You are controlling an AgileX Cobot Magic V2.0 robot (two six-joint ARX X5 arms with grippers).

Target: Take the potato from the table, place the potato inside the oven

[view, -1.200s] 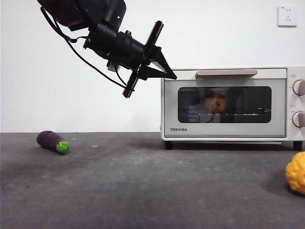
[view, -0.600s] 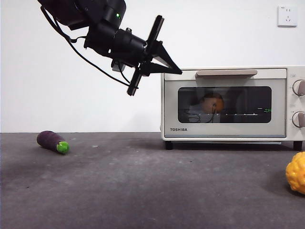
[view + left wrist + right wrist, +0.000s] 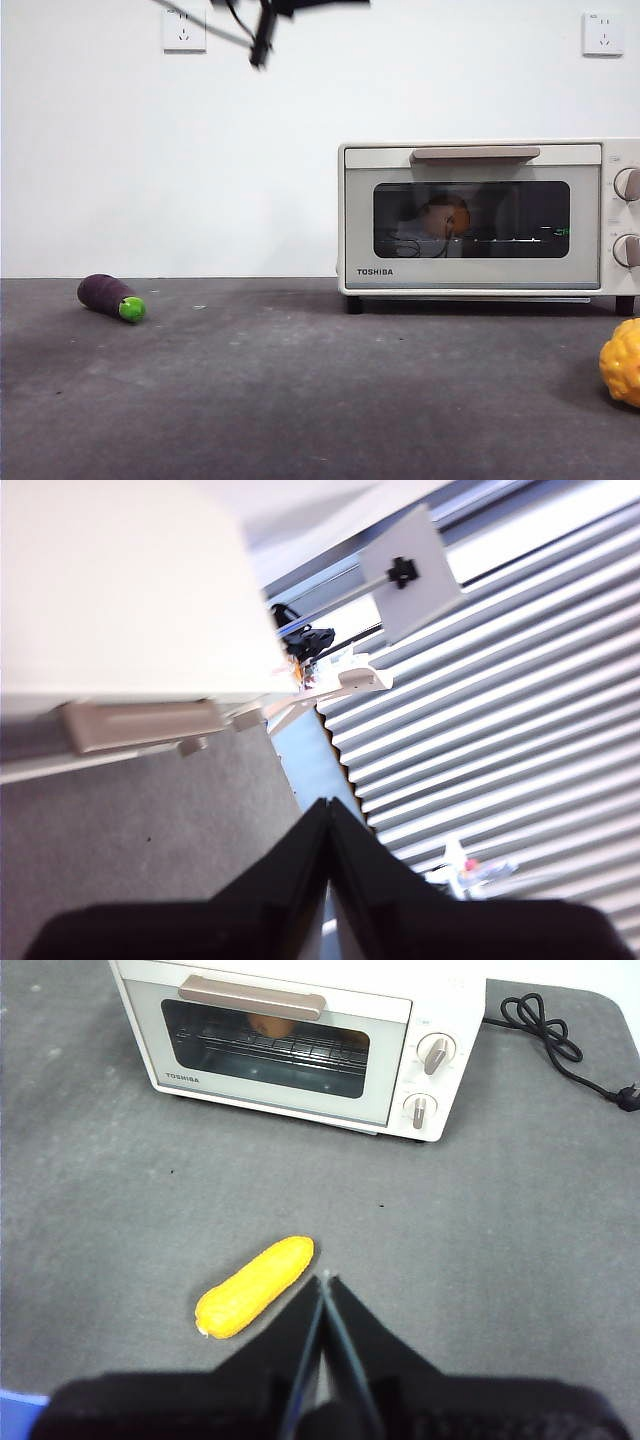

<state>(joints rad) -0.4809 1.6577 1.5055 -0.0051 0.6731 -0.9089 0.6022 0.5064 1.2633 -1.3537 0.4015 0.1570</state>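
Pincer on the left arm (image 3: 328, 825), closed and empty, hangs above the shut oven (image 3: 480, 215) holding the potato (image 3: 447, 215).

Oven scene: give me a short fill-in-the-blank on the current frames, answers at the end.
1. The oven door is ____.
2. The potato sits ____ the oven, seen through its glass.
3. The eggplant lies on the ____.
4. The left gripper has its jaws ____.

Answers: shut; inside; table; shut
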